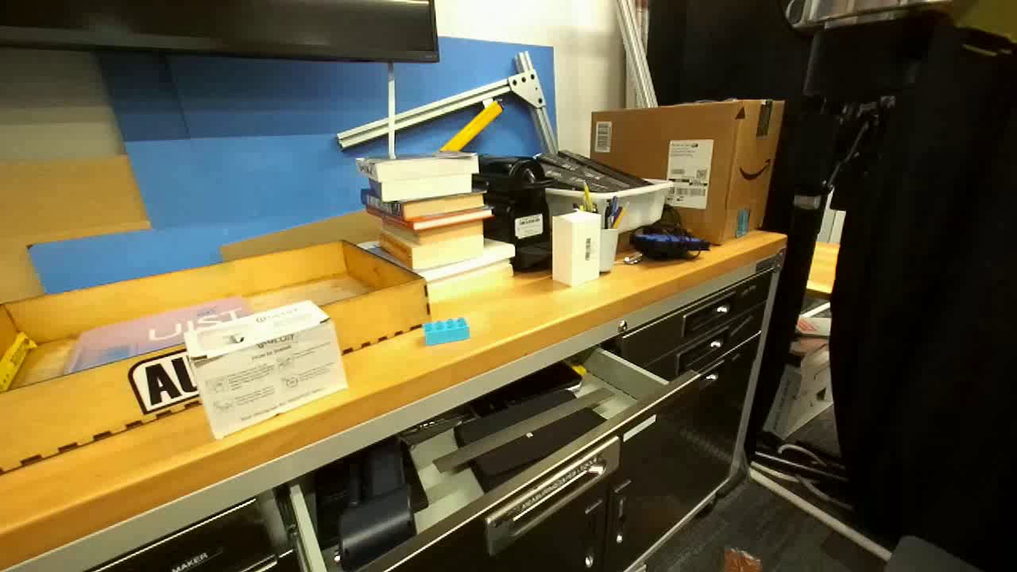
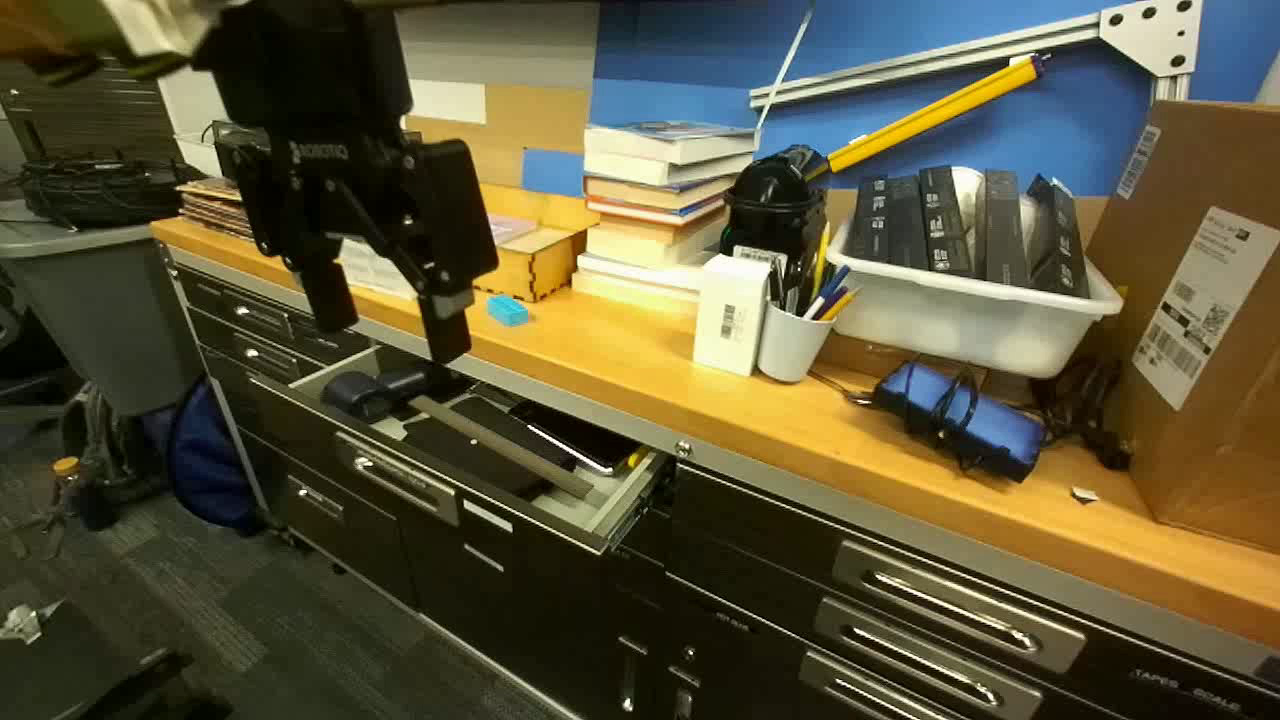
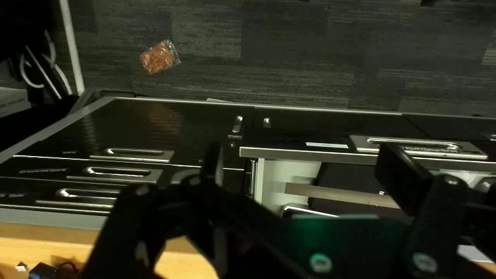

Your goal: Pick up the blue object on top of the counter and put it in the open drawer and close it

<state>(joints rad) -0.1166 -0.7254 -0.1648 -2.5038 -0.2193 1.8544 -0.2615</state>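
The black two-fingered gripper (image 2: pixel 393 325) hangs upper left in an exterior view, jaws apart; left of centre, the small light-blue studded block (image 2: pixel 508 311) rests on the light-brown wooden worktop (image 2: pixel 620 345).

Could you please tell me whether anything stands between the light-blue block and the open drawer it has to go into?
Nothing visible does: in both exterior views, only the front part of the counter lies between the light-blue block and the open drawer. Within it, a grey strip and dark items take up room.
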